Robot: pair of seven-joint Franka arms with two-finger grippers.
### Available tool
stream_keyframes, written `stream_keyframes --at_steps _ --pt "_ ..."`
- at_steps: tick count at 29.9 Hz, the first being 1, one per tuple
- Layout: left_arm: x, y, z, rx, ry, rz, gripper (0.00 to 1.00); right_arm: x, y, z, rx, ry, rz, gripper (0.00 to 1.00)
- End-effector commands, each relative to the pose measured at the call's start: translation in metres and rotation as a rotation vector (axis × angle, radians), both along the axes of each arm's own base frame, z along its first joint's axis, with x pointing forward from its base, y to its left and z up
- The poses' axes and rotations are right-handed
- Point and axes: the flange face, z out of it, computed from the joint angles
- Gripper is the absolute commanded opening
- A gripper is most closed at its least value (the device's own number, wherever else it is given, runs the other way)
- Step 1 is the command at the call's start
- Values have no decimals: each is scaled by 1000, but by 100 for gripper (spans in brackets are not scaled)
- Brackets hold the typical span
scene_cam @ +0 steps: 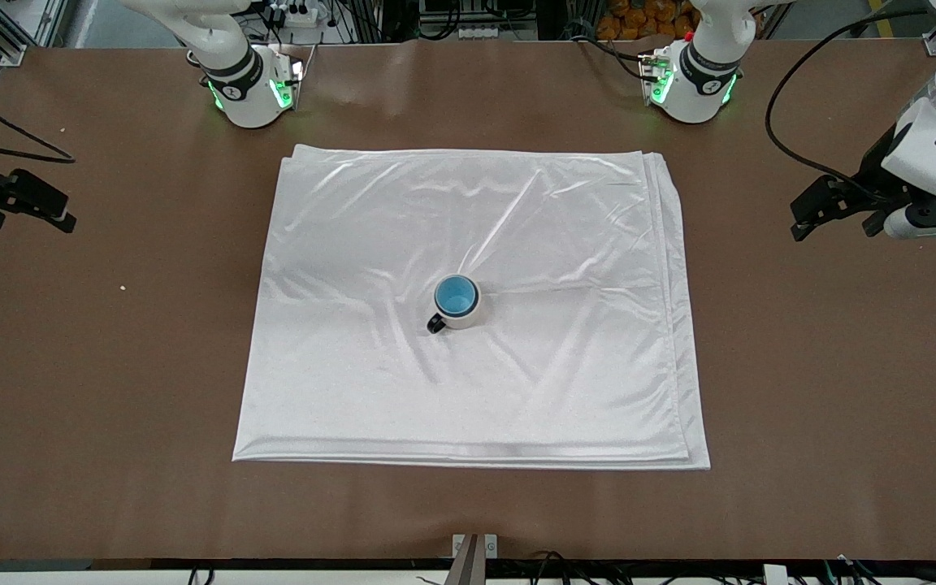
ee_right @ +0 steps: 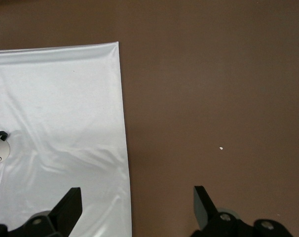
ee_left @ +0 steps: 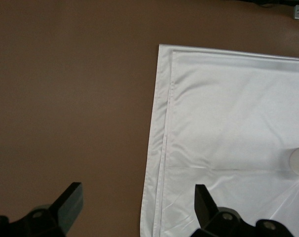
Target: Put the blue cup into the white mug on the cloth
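Both grippers hang spread and empty as I watch: the left gripper (scene_cam: 842, 213) over bare tabletop by its end's edge, the right gripper (scene_cam: 17, 203) over the other end's edge; each arm waits; the cloth (scene_cam: 403, 390) covers the table's middle; at its centre the white mug (scene_cam: 458, 315) holds the blue cup (scene_cam: 456, 295); I judge placement done, nothing further needed.
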Motion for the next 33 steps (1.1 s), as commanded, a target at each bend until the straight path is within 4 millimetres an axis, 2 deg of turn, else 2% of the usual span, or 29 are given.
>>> stream_keyframes --at_steps 1,13,33 --pt "1 3 3 -2 29 -13 100 5 1 4 -4 4 17 100" --pt "-3 3 17 -4 37 -16 100 5 9 1 -7 12 31 100" --pt "-6 17 19 18 66 -85 100 4 9 -2 -15 26 45 100"
